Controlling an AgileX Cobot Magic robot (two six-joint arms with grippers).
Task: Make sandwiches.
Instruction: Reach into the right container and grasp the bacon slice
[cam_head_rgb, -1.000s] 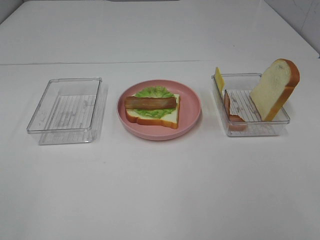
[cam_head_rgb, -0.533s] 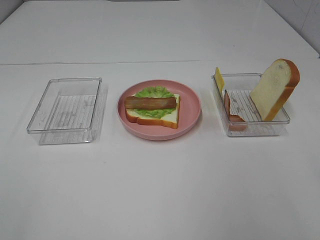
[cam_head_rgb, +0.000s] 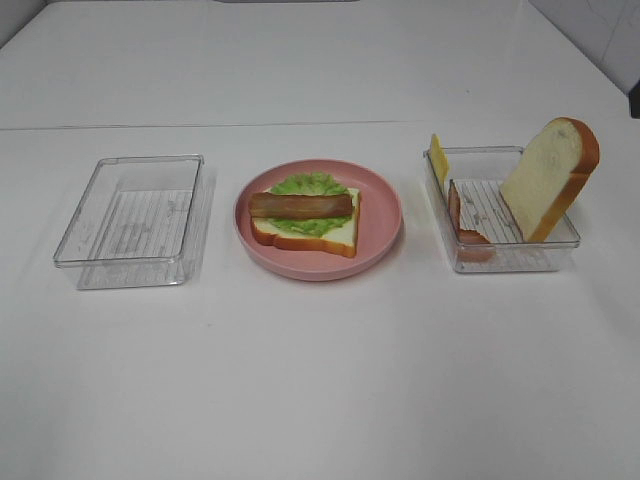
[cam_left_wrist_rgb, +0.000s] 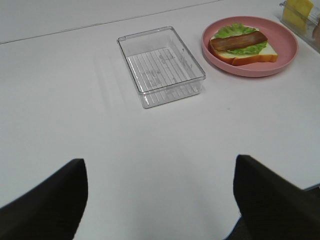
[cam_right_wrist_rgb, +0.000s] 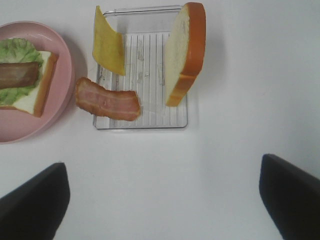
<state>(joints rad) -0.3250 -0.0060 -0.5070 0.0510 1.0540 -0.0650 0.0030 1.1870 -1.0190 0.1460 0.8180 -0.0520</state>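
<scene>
You had white-bread, green-lettuce, brown-bacon stack built; yellow cheese square, 2nd bacon strip, crusted top slice left, stack's 3 o'clock. L pincer, R pincer spread.

Left tray, sandwich on middle plate, right tray

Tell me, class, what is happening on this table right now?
A toy sandwich is half built. On the pink plate lie a bread slice, lettuce and one bacon strip. The cheese, second bacon strip and second bread slice lean in the right tray. The left gripper and right gripper are open and hold nothing.
</scene>
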